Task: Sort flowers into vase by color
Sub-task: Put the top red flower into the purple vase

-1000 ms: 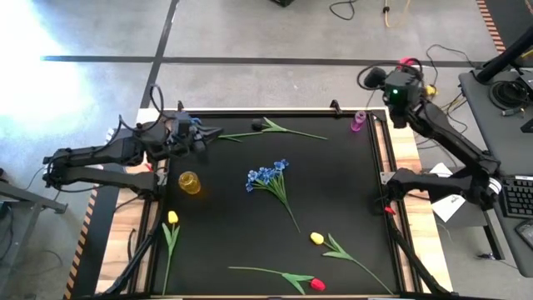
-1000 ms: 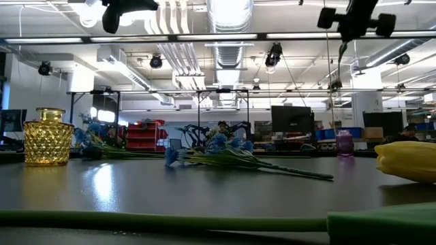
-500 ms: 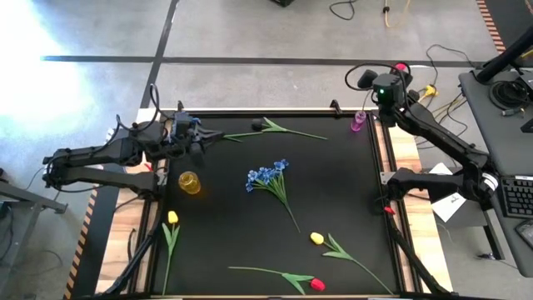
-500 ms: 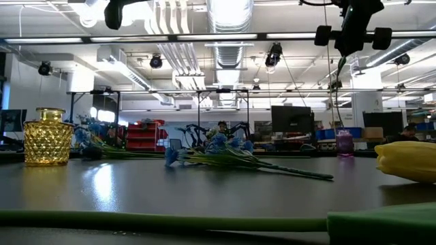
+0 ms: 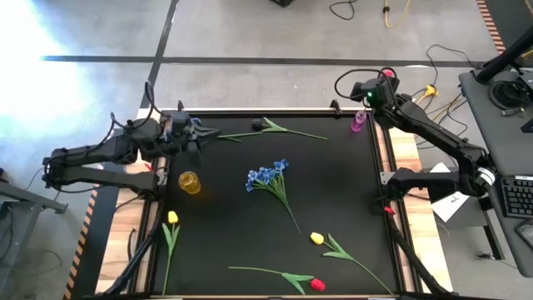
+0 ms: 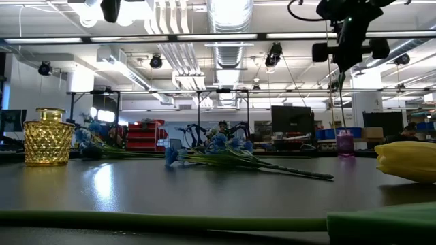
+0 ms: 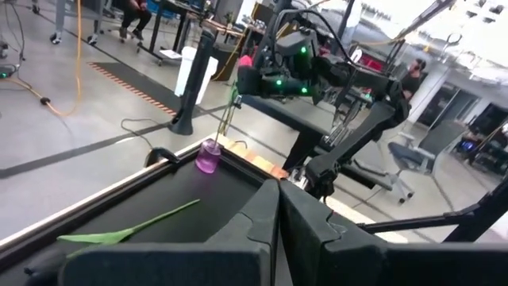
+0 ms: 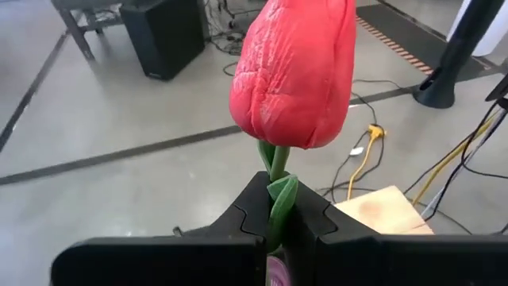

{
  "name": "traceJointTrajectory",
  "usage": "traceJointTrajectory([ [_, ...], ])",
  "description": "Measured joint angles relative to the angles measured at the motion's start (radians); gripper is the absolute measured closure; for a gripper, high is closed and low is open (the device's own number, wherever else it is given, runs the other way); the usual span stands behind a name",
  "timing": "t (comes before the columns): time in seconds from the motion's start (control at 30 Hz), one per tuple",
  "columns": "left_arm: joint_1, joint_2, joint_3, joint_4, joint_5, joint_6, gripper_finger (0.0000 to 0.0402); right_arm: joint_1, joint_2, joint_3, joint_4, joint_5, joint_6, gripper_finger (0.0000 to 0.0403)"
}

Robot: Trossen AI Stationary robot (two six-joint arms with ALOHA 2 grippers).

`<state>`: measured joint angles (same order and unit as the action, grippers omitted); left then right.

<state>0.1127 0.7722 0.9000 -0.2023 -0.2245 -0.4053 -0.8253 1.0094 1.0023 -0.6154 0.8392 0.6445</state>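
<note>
My right gripper [image 5: 372, 90] is shut on a red tulip [image 8: 294, 75] above the table's far right corner, over a small purple vase [image 5: 359, 122]. In the low view the tulip's stem [image 6: 338, 88] hangs from the gripper [image 6: 351, 49] toward that vase [image 6: 345, 143]. My left gripper [image 5: 204, 135] waits shut near the far left corner, holding nothing. A yellow vase [image 5: 190, 182] stands at the left. A blue bunch [image 5: 268, 177] lies mid-table. Two yellow tulips [image 5: 171, 218] [image 5: 317, 238] and a red tulip [image 5: 316, 284] lie nearer. My right gripper pinches the red tulip's green stem just below the bud [image 8: 278, 195], with a small leaf caught between the two fingers. The fingers lie across the stem. The tulip is lifted clear, bud uppermost, and the long stem hangs below.
A green stem with leaves [image 5: 275, 129] lies along the far edge, beside my left gripper, and also shows in the left wrist view [image 7: 135, 226]. Cables and a dark stand lie on the floor beyond the far edge. A raised rim [image 5: 250, 111] borders the black table.
My right gripper has carried the red tulip toward the table's left and downward, coming over the purple vase. The stem's lower end has sunk closer to the vase.
</note>
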Motion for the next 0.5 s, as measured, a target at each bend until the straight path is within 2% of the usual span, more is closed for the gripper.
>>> traceJointTrajectory([
  [0.23, 0.0, 0.0, 0.084, -0.113, -0.002, 0.058, 0.0402, 0.0, 0.016, 0.001, -0.058, -0.021, 0.019, 0.0383],
  [0.33, 0.0, 0.0, 0.094, -0.121, -0.002, 0.064, 0.0402, 0.0, 0.022, 0.001, -0.089, -0.033, 0.02, 0.0353],
  [0.5, 0.0, 0.0, 0.095, -0.148, -0.003, 0.055, 0.0402, 0.0, 0.022, 0.001, -0.103, -0.078, 0.039, 0.0282],
])
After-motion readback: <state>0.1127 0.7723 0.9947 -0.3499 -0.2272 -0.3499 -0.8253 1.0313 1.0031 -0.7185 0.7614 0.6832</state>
